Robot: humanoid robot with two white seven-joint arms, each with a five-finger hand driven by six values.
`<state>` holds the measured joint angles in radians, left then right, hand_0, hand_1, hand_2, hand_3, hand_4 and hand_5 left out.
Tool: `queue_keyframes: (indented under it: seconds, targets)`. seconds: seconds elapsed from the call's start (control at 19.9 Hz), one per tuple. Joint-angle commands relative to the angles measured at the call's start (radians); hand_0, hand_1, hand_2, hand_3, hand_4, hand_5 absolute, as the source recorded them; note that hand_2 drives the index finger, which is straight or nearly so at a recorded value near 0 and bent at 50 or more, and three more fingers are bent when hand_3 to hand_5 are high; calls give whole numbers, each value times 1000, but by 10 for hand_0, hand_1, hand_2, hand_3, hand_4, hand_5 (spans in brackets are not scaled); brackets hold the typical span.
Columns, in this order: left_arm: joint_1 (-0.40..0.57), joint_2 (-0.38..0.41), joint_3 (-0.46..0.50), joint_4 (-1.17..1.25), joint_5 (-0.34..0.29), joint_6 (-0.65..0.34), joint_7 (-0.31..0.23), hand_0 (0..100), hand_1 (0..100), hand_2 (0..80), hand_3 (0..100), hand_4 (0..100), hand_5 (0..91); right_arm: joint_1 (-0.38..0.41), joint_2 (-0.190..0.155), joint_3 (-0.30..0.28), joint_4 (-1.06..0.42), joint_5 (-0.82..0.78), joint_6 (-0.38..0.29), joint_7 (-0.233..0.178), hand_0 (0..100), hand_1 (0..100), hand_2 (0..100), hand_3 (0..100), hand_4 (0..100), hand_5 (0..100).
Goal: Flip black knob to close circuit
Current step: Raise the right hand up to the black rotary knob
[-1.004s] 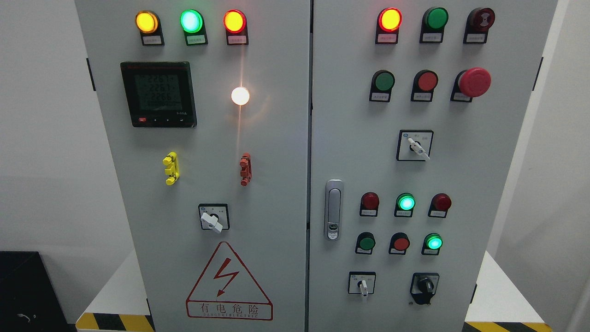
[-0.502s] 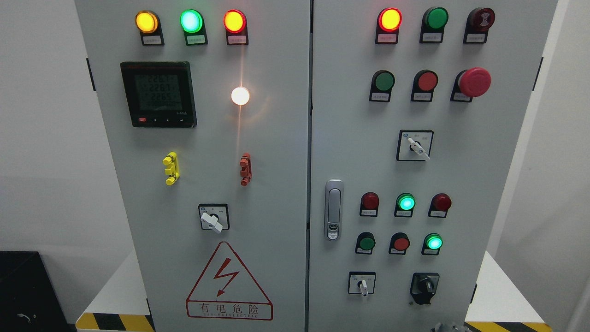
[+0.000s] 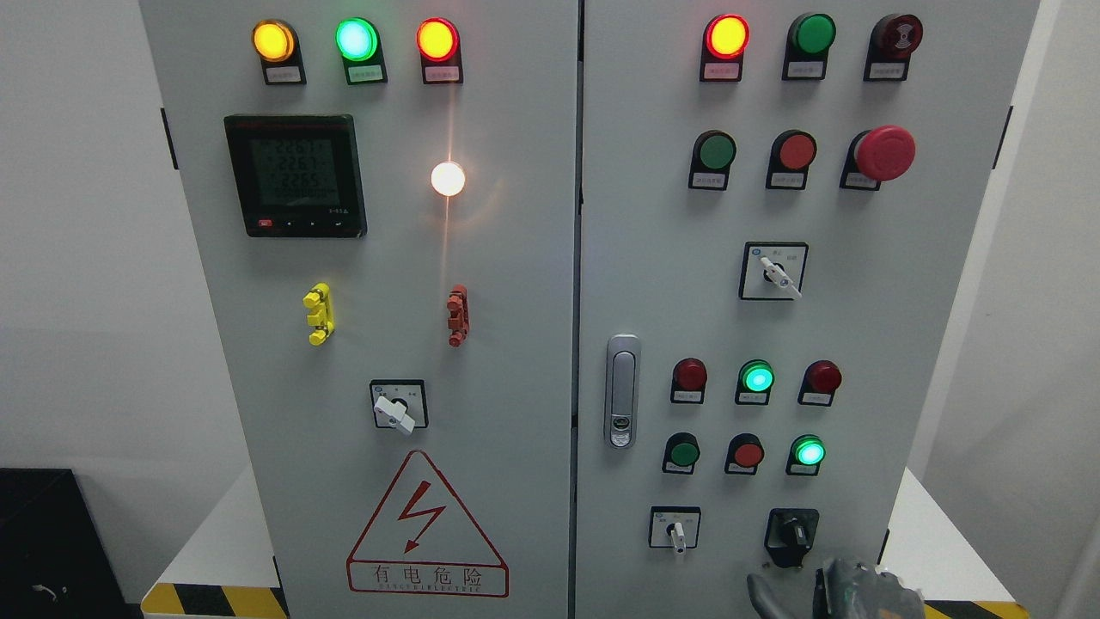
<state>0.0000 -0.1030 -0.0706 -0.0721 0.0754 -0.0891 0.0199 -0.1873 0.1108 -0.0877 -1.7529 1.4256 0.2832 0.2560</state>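
**Black knob low on the right door, hand just below it**

Black knob (image 3: 792, 535) is your target: it sits at the bottom right of the cabinet's right door (image 3: 902, 344), to the right of a small white-handled selector switch (image 3: 675, 529). Nearest to you, the right hand (image 3: 838, 589) shows only at the bottom edge, just under the knob and not touching it. You can see a grey fingertip (image 3: 760, 595) apart from the bulkier grey part beside it, but too little of the hand shows to tell whether its fingers are spread or curled. Nothing is in its grasp.

Above the knob you have two rows of round lamps and buttons, with lit green ones at (image 3: 757, 377) and (image 3: 809, 450). Higher up stands another white-handled selector (image 3: 774, 272), then a red mushroom button (image 3: 883, 153). The door latch (image 3: 621, 391) is left of the lamps. On the left door (image 3: 516, 344) you see a digital meter (image 3: 296, 175) and a red warning triangle (image 3: 427, 524).
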Motion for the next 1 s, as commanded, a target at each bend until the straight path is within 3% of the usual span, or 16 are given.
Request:
queue_keyframes:
  seconds: [0.0,0.55,0.95]
  targets:
    - [6,0,0,0,0,0,0,120,556,0,0,0,0,-21,-8,-14,6,18,5,6,0,0,905,1000,927,946]
    - [6,0,0,0,0,0,0,120,556,0,0,0,0,-55,-19,-14,49,19,30,3,0,0,901,1000,932,945]
    - [6,0,0,0,1,0,0,120,556,0,0,0,0,-53,-36,-23,76,33,28,-21,0,0,892,1000,920,936]
